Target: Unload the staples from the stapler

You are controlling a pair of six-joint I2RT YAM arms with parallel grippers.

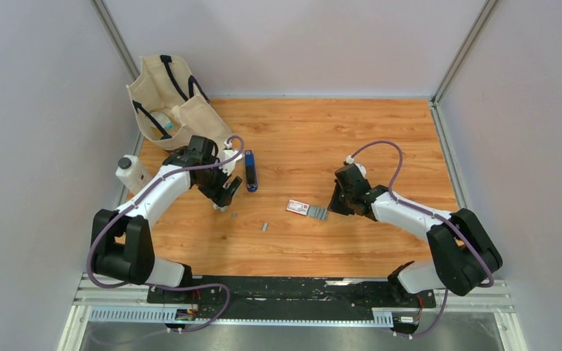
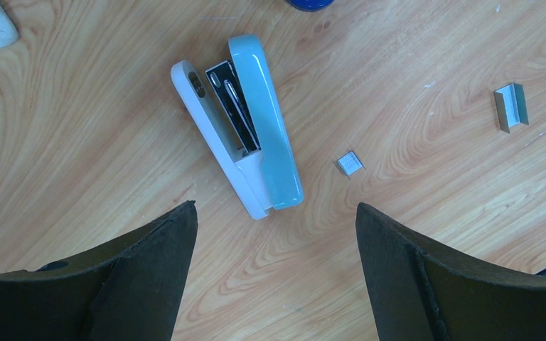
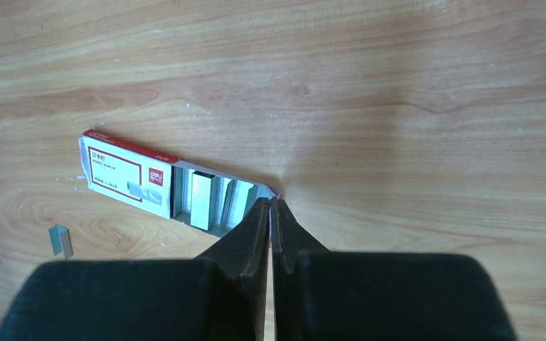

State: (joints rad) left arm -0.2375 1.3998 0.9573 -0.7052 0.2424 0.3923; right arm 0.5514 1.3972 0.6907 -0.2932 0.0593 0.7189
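Observation:
The stapler, white with a light-blue top, lies on its side on the wood, its metal magazine showing; from above it is mostly hidden by my left gripper. Two loose staples strips lie beside it: a short one and a longer one, also seen from above. My left gripper hangs open just short of the stapler's near end, touching nothing. My right gripper is shut on the end flap of the grey tray pulled out of the red-and-white staple box; the tray holds more strips.
A cream tote bag stands at the back left, with a white bottle beside the left arm. Loose staple strips lie left of the box. Grey walls close in the wooden table on three sides.

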